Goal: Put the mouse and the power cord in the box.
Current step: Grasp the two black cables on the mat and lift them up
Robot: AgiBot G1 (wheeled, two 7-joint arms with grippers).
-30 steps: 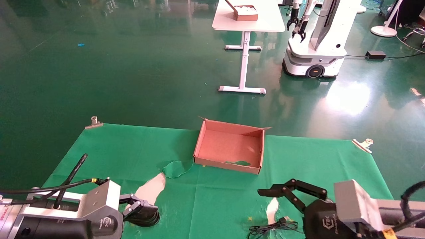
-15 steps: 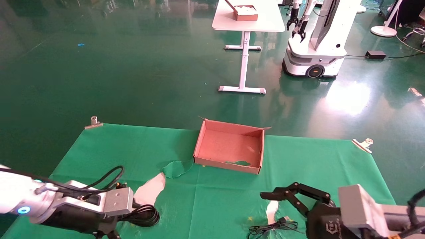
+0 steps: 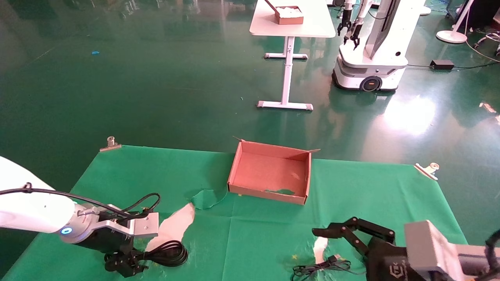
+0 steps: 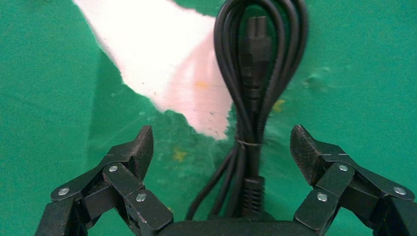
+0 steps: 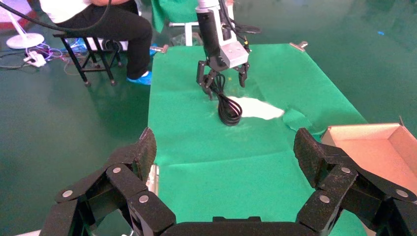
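The right gripper (image 5: 223,162) filled the near part of the view, its two black fingers (image 5: 135,152) spread wide apart and holding nothing. Beyond it lay the green cloth (image 5: 206,142) on the worktop. Farther off, the left gripper (image 5: 222,78) pointed down over one end of the coiled power cord (image 5: 229,110), beside a white torn patch (image 5: 258,108). The box (image 5: 381,147) stood open at one side, well apart from the cord.

Bright, even light; glare patches on the glossy floor (image 3: 410,113).

White arms, blue status light, silver wrist brackets, black screw-studded left gripper (image 4: 221,147), right gripper (image 5: 223,152).
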